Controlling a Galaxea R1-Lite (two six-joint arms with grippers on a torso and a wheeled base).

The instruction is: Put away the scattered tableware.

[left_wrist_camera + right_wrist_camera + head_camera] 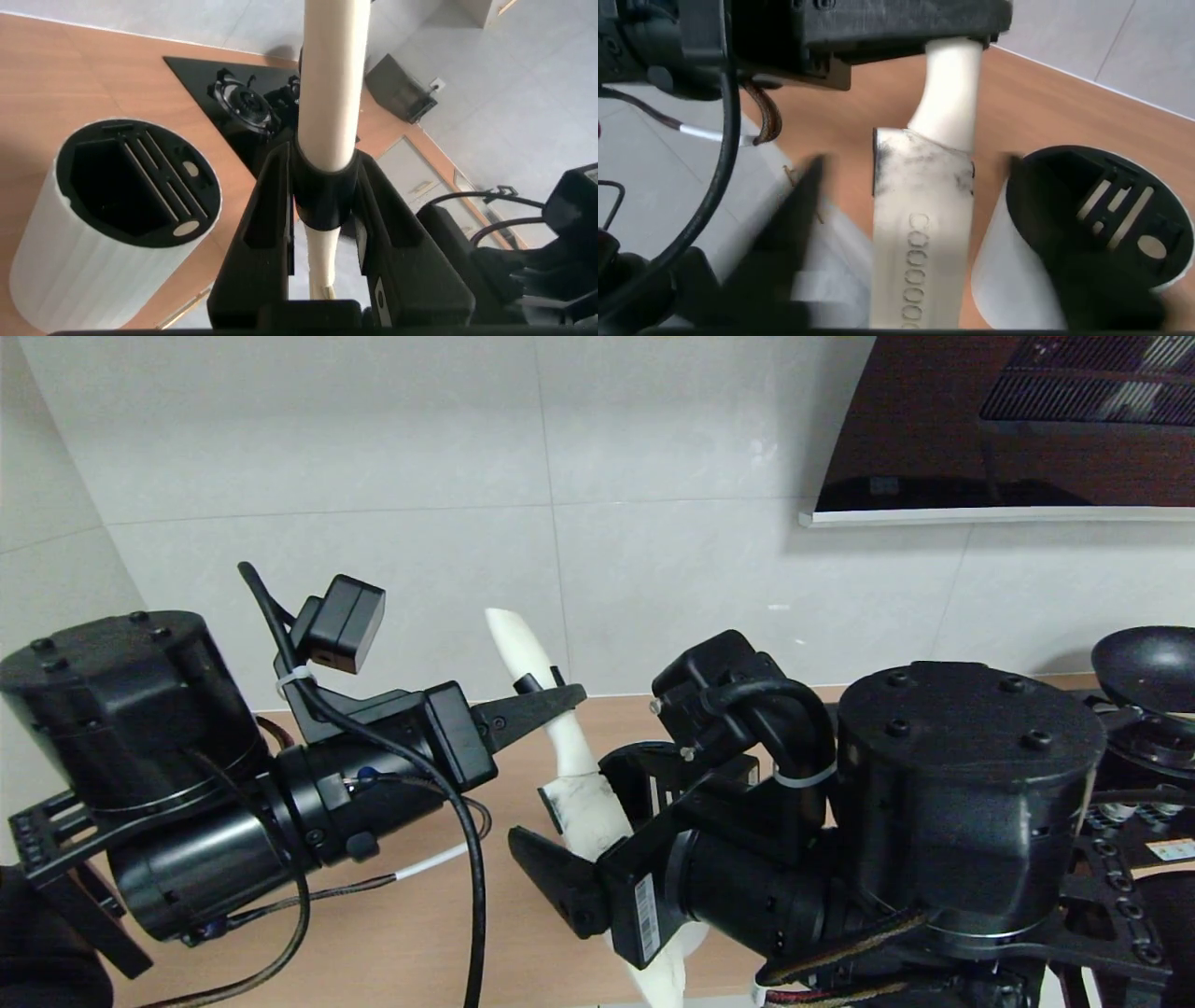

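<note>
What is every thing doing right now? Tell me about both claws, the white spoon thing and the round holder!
Left claw: shut on the white utensil's handle.
Right claw: open, fingers either side of the utensil's wide part.
White utensil: held up off the counter.
Round holder: upright on the counter, nothing seen inside.

White utensil (574, 756), upright, in left tool (553, 691), ribbed holder (65, 261) nr
</note>
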